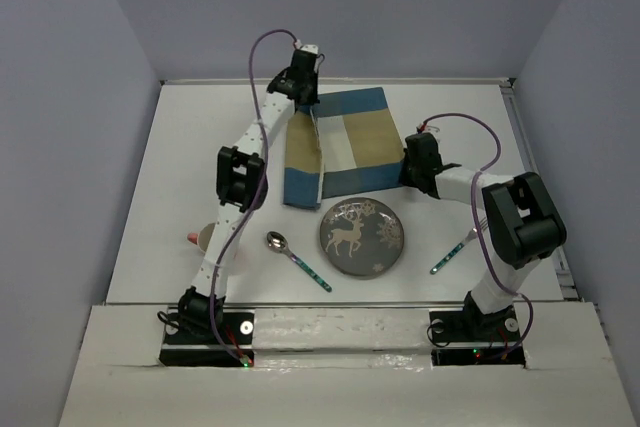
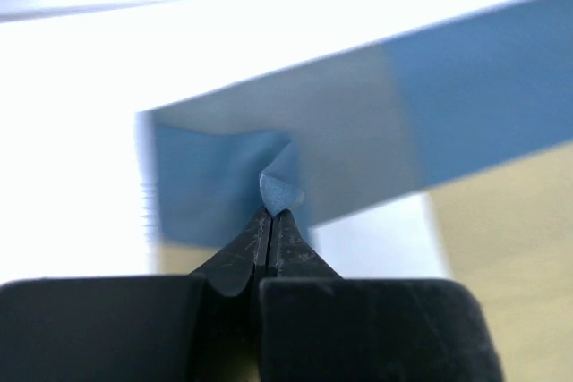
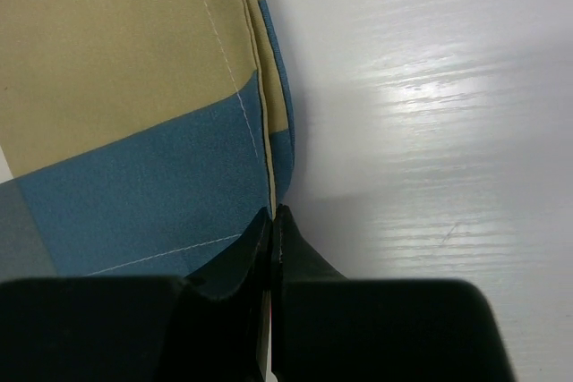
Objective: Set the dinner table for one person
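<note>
The white dinner table (image 1: 175,162) carries a blue-and-tan striped placemat (image 1: 358,143) at the middle back, its left part folded over onto itself. My left gripper (image 1: 311,105) is shut on the placemat's far left corner, with a pinch of blue cloth (image 2: 279,191) between the jaws (image 2: 271,214). My right gripper (image 1: 404,175) is shut on the placemat's near right corner; the seamed edge (image 3: 267,131) runs into the closed jaws (image 3: 272,216). A dark plate (image 1: 362,238) with a reindeer pattern lies in front of the placemat.
A spoon (image 1: 297,258) with a teal handle lies left of the plate. A fork (image 1: 458,250) lies to its right, under my right arm. A pale cup (image 1: 201,239) sits at the near left, partly hidden by my left arm. Grey walls enclose the table.
</note>
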Controlling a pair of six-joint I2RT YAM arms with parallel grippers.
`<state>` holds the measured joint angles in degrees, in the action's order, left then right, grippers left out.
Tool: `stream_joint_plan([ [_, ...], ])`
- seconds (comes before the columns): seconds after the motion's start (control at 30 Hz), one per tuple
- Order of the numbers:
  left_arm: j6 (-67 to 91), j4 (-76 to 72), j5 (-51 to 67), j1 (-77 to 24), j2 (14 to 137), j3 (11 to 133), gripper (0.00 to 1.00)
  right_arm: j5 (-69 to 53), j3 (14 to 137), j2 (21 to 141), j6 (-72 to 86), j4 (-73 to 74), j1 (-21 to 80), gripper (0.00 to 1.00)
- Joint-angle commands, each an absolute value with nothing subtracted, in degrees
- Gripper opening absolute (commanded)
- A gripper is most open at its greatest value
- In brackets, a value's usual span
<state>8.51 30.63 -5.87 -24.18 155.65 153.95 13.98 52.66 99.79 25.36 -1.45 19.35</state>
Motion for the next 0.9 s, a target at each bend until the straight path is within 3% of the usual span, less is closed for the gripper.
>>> stream_joint_plan([
  [0.0,9.05,28.04,-4.92,-15.05,141.87,149.25,0.00,17.75,52.38,97.47,25.58,-1.67,17.41,0.00],
  [0.23,8.00,22.07,-6.68,-7.22,136.85,137.48,0.00,18.10,52.91,96.77,26.45,-1.93,15.03,0.00],
  [0.27,8.09,21.89,-6.59,-6.34,136.67,136.94,0.07,17.67,52.91,96.77,26.63,-2.11,14.42,0.00],
  [0.3,8.26,21.80,-6.42,-5.55,136.84,136.67,0.08,17.67,52.91,96.77,26.63,-2.20,14.41,0.00],
  [0.33,8.52,22.06,-5.81,-4.84,136.93,136.15,0.41,17.06,53.26,96.94,26.80,-2.55,14.41,0.00],
  [0.43,9.58,21.54,-4.57,-3.34,135.01,132.04,0.89,16.18,54.48,98.08,26.89,-2.81,14.41,0.00],
  [0.47,9.67,20.66,-4.40,-3.43,132.56,130.01,0.98,16.00,54.93,98.35,26.81,-2.73,14.41,0.00],
  [0.67,13.27,18.54,-4.30,-4.13,122.72,114.56,0.99,15.55,56.08,99.32,26.72,-2.81,13.89,0.00],
  [0.87,15.55,18.28,-11.05,-12.54,110.60,94.97,0.99,13.63,55.28,98.62,26.81,-3.60,13.36,0.00],
])
